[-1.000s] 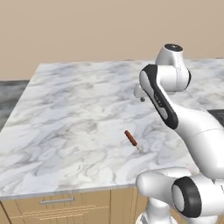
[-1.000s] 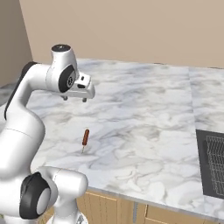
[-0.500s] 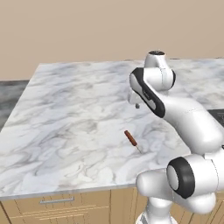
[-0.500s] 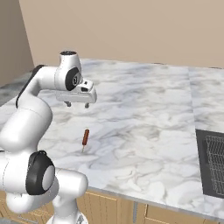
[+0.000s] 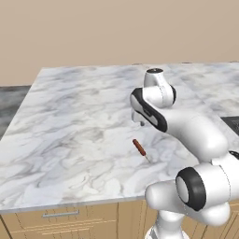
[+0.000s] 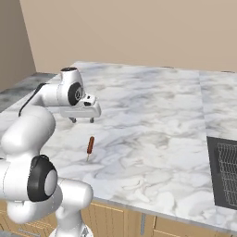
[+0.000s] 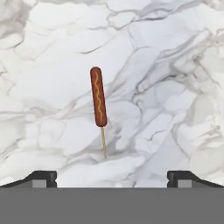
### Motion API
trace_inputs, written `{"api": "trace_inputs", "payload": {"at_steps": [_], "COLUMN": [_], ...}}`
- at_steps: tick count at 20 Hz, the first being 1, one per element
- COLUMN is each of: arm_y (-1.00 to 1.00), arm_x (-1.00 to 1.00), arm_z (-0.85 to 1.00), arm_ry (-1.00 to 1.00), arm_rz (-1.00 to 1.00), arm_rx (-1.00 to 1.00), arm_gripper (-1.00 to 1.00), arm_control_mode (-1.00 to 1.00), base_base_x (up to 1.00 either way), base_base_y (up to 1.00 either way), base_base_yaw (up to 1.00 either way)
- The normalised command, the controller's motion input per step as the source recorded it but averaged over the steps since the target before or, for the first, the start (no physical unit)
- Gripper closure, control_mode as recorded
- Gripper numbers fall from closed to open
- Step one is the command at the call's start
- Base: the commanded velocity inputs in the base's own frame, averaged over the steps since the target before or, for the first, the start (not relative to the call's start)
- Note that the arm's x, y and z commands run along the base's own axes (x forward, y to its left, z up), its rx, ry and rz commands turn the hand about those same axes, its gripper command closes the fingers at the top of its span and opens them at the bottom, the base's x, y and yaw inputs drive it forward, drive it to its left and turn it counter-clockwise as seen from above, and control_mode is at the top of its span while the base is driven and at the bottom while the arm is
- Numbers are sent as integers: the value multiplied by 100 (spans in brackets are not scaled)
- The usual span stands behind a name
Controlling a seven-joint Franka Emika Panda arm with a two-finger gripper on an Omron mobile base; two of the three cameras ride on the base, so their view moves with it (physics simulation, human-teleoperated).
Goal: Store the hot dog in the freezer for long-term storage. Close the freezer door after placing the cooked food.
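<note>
White marble desk carries the hot dog on a stick, just ahead of the hand, wide open and empty; approach step, next descend and close on the sausage

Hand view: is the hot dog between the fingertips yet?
No. The hot dog lies on its stick on the marble counter, well ahead of the open gripper.

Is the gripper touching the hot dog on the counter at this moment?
Apart. In the right base view the open gripper hangs above the marble counter, with bare marble between it and the hot dog; the hand view agrees.
</note>
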Motion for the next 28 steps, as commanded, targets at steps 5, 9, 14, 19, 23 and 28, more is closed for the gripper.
{"api": "trace_inputs", "payload": {"at_steps": [5,9,14,19,23,28], "arm_y": [10,5,5,2,0,0], "arm_x": [22,23,19,12,6,10], "arm_z": [-64,-46,-38,-36,-42,-46], "arm_ry": [0,5,9,1,0,0], "arm_rz": [0,4,8,7,1,0], "arm_rx": [0,4,1,0,0,0], "arm_gripper": [-100,-100,-100,-100,-100,-100], "arm_control_mode": [-100,-100,-100,-100,-100,-100], "base_base_x": [0,0,0,0,0,0], "base_base_y": [0,0,0,0,0,0], "base_base_yaw": [0,0,0,0,0,0]}}
